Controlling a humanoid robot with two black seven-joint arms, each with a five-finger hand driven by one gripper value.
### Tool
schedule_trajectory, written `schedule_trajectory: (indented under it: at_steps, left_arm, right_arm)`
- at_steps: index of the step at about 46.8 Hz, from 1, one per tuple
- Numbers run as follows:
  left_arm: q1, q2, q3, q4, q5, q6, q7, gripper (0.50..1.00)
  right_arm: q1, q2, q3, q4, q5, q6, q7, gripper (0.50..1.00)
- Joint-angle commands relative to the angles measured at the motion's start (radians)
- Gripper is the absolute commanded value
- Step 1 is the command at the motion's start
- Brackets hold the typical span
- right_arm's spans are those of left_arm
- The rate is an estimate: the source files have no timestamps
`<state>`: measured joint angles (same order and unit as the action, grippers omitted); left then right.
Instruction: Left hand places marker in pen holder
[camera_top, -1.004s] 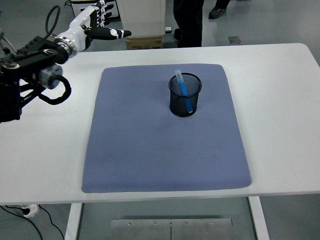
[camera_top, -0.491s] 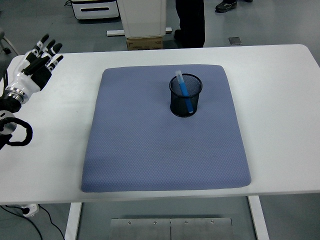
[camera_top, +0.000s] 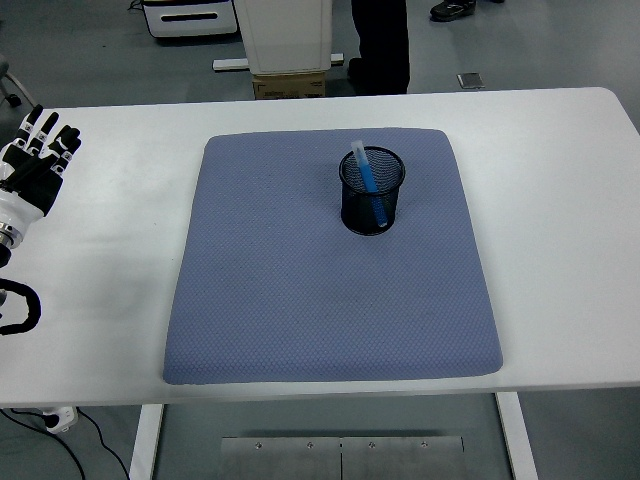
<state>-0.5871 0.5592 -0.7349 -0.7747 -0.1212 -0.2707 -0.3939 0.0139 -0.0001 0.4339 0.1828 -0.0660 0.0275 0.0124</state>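
White table (camera_top: 560, 200) carries a blue mat (camera_top: 330, 300) with bare margins on both sides. Black mesh holder (camera_top: 371, 190) stands on the mat's far half, marker (camera_top: 367, 180) leaning inside. Left hand (camera_top: 30, 165) hovers at the left edge, fingers spread, empty.

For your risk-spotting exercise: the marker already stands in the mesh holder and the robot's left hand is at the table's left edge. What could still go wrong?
1. The marker leans against the pen holder rim, sticking out above it; a knock might tip both.
2. The holder stands on a soft blue mat, possibly a less steady footing.
3. The left hand, fingers spread, could bump the table edge.
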Motion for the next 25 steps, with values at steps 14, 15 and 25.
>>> schedule_trajectory:
  at_steps: [14,15,25]
  left_arm:
    - [0.007,-0.059,-0.001,0.006,-0.018,0.004,0.000,1.000]
    - [0.007,-0.061,-0.003,0.006,-0.018,0.004,0.000,1.000]
    - [0.003,-0.076,-0.001,0.006,-0.009,0.004,0.000,1.000]
  right_arm:
    - [0.003,0.000,0.002,0.003,0.003,0.003,-0.003,1.000]
    - [0.001,0.000,0.002,0.003,0.003,0.003,-0.002,1.000]
    - [0.004,0.000,0.002,0.003,0.003,0.003,0.000,1.000]
